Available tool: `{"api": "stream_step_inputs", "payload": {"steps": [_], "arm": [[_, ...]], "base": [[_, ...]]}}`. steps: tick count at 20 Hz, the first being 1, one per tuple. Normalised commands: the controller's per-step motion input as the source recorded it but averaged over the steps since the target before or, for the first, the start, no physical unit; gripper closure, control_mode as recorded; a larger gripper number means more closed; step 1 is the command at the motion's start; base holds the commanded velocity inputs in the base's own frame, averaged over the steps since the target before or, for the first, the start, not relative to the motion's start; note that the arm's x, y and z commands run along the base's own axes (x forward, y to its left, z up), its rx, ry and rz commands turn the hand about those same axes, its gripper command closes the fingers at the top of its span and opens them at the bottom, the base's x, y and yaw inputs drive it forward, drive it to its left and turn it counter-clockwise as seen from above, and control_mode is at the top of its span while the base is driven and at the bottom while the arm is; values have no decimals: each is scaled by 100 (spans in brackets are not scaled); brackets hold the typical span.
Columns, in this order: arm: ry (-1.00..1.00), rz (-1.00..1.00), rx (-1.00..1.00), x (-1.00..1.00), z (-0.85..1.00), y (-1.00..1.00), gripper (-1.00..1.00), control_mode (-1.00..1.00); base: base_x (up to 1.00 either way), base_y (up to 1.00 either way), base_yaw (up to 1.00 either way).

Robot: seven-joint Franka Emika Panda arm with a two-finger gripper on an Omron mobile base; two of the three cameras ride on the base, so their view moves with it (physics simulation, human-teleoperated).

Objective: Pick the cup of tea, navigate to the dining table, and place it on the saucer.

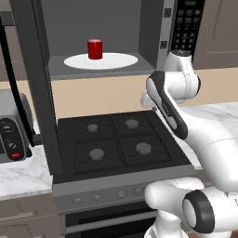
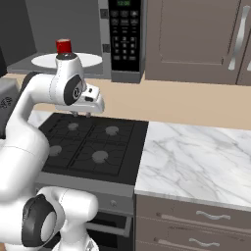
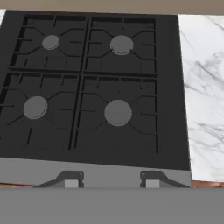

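The small red cylindrical cup of tea [image 1: 95,49] [image 2: 63,46] is seen standing upright on a large white round plate [image 1: 118,61] [image 2: 45,61] inside the open microwave [image 1: 107,28] [image 2: 122,34] (its dark keypad panel is on the right side). Below it, the black four-burner gas stove [image 1: 118,144] [image 2: 88,144] [image 3: 92,87] is set between white grey-veined marble counters [image 2: 196,157] [image 3: 203,87]. The two-finger gripper [image 3: 109,180] is held over the stove's front edge, its fingertips spread apart with nothing between them.
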Motion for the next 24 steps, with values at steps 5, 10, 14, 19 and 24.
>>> {"api": "stream_step_inputs", "payload": {"steps": [5,10,14,19,24], "arm": [[0,3,0,-46,0,-1,-100,-100],[0,6,4,-68,-1,1,-100,-100],[-8,0,-1,0,28,63,-100,-100],[-16,0,-4,24,69,94,-100,-100],[-10,0,-1,51,49,71,-100,-100]], "base": [[0,0,0],[0,0,0],[0,0,0],[0,0,0],[0,0,0]]}}
